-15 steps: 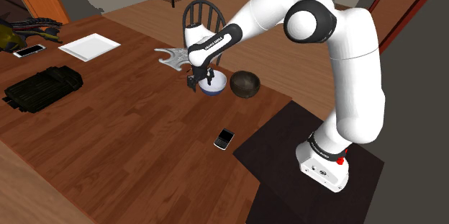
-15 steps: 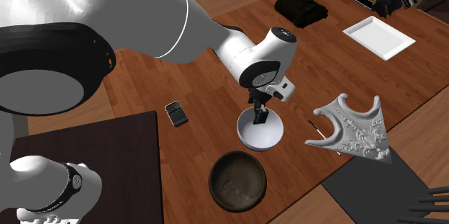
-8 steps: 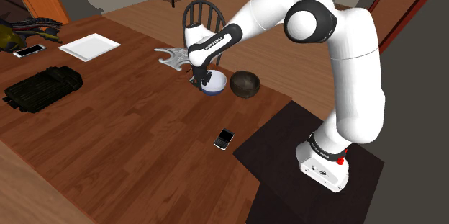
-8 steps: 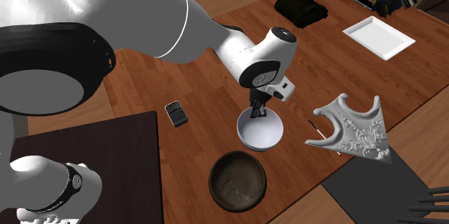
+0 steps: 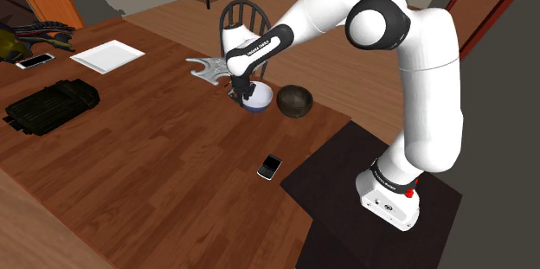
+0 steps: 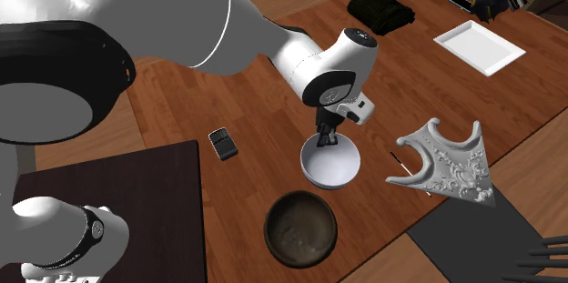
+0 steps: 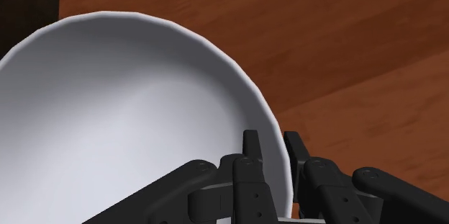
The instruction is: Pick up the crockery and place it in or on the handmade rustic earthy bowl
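**Rim pinched, target bowl just to the right**

In the shoulder view, reading from the left, the all-black two-finger gripper (image 5: 241, 94) stands over the left-hand rim of the plain white round crockery bowl (image 5: 260, 100). This bowl is partway along the brown wooden table (image 5: 156, 163). The wrist view shows the fingers (image 7: 251, 159) drawn together on that rim, one inside the wall and one outside, so the bowl is clamped by its edge. Whether its base is off the wood I cannot tell. Just beside it to the right, nearly touching, lies the dark brown rough-surfaced rustic bowl (image 5: 294, 101), mouth up. The target therefore lies across the white bowl from the grip, so the carry likely calls for a lift and then a short shift rightward.
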